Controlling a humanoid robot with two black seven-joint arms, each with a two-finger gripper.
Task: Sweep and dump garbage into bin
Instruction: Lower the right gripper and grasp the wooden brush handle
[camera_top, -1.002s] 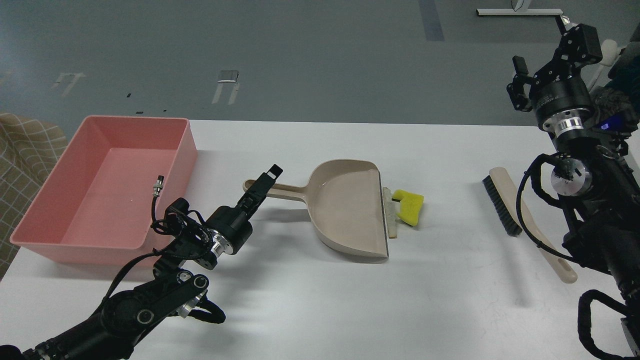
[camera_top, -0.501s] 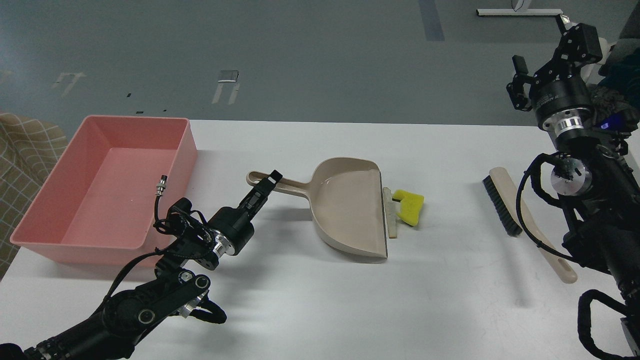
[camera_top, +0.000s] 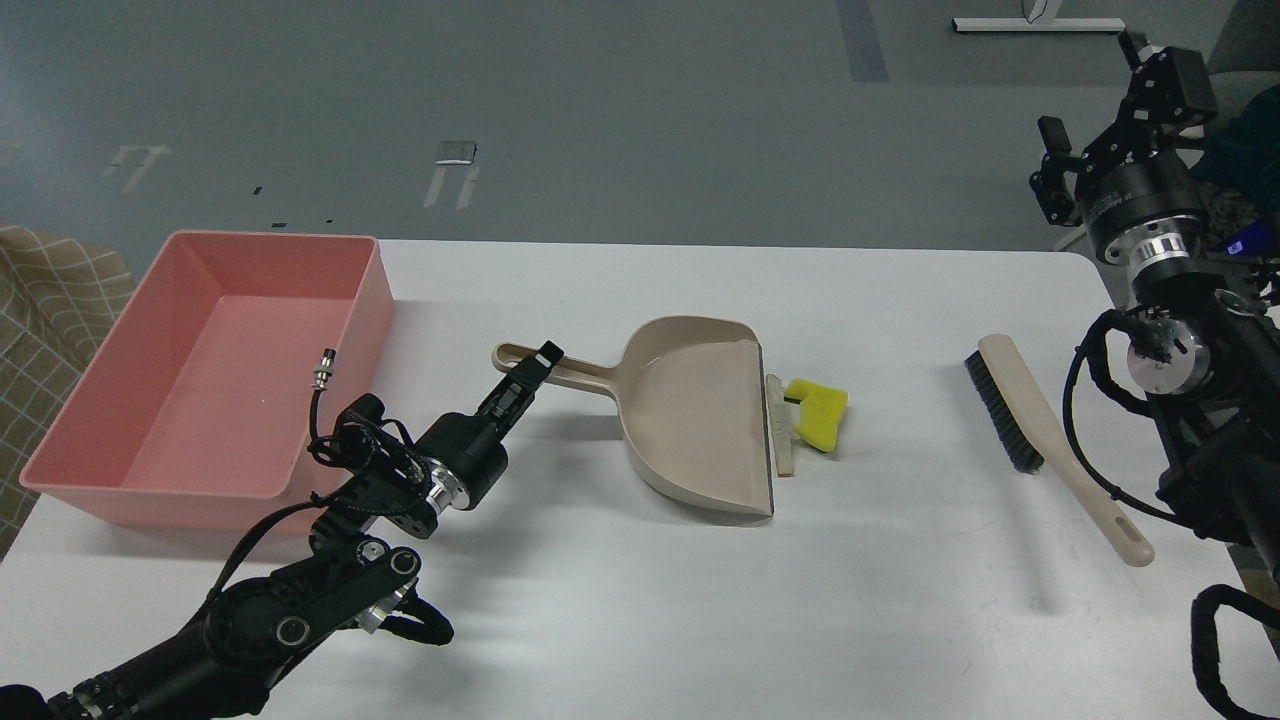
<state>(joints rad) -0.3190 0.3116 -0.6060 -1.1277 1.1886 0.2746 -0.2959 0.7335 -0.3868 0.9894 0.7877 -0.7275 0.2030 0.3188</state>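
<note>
Left tool (camera_top: 528, 372) at dustpan (camera_top: 690, 420) handle, mouth right.

No text, label or number is legible.

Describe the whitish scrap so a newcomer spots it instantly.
Start at the beige dustpan in the middle of the white table. Along its straight open edge, on the right, lies a thin whitish wedge. The scrap beside it is a chunky bright yellow foam piece; the wedge is slim and pale.
</note>
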